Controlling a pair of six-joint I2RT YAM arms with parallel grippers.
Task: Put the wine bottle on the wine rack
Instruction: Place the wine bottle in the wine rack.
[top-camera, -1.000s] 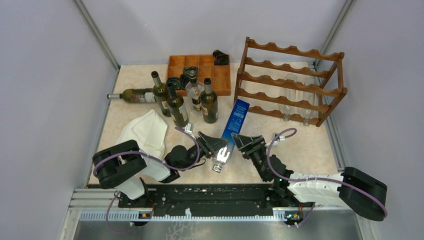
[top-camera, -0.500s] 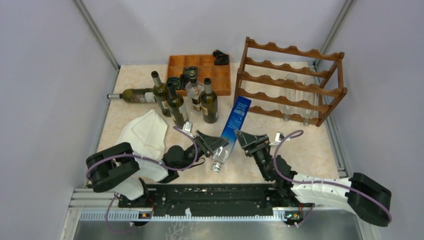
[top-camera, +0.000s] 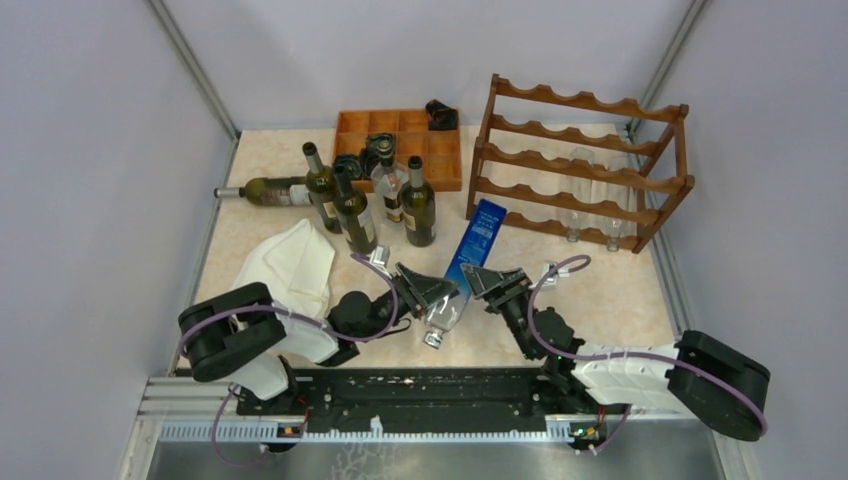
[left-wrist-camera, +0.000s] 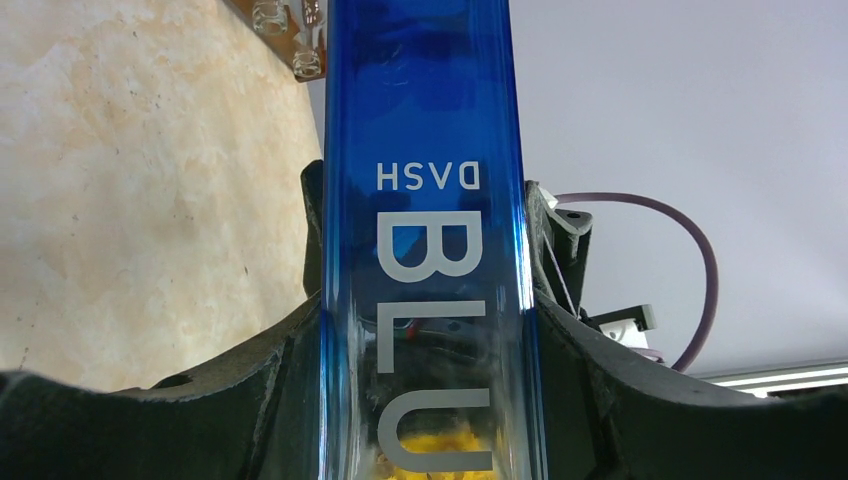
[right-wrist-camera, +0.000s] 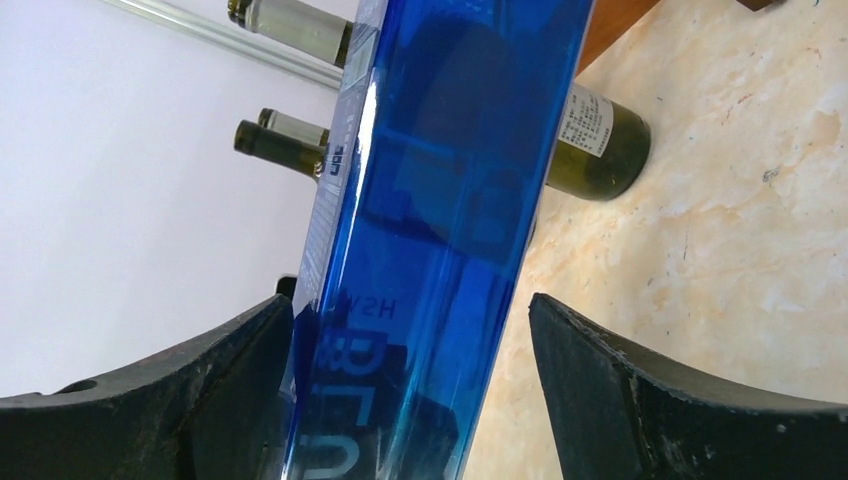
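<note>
Right gripper (top-camera: 488, 281) just widened. My jaws now straddle the tall blue square-sided glass bottle (top-camera: 469, 248) mid-body. There's a clear gap on one side and the other finger is at or just off the glass, so I'm not clamping.

Left gripper (top-camera: 432, 296) hasn't changed. Both fingers are pressed on the bottle's flat sides near the clear neck end, so the left alone carries it.

My read is that the right is released or lining up a regrip, with no two-handed hold for the lift yet.

Compared with a second ago, the bottle has barely moved. It's still slanted, neck toward my bases. Its base points at the lower left post of the reddish-brown wooden wine rack with scalloped rails (top-camera: 585, 160), near it but not on it. My right elbow swung outward half a second ago and is back in now.
</note>
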